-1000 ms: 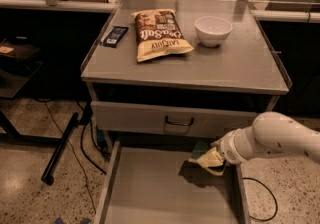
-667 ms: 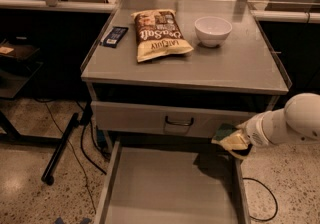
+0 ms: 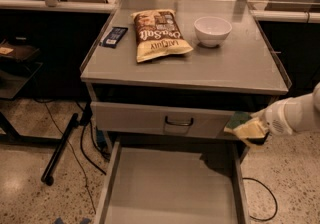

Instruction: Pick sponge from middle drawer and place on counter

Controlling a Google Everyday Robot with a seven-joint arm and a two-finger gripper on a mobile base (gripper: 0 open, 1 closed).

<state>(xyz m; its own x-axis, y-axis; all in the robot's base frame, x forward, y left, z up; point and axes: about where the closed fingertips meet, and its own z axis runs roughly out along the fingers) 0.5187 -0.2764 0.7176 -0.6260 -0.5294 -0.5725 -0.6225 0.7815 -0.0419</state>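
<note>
My gripper (image 3: 248, 129) is at the right, just below the counter's front right corner and above the open drawer's right side. It is shut on the sponge (image 3: 243, 124), whose dark green face is up over the yellow body. The middle drawer (image 3: 170, 188) is pulled out and its flat grey bottom is bare. The counter (image 3: 225, 65) is the grey metal cabinet top above it. The white arm reaches in from the right edge.
On the counter lie a chip bag (image 3: 159, 34), a white bowl (image 3: 212, 30) and a dark blue flat packet (image 3: 114, 36). A closed drawer front with a dark handle (image 3: 178, 122) sits under the counter. Cables and a black stand leg (image 3: 62, 145) are on the floor at left.
My gripper has lifted the sponge out of the drawer, rising up and to the right until it is level with the upper drawer front.
</note>
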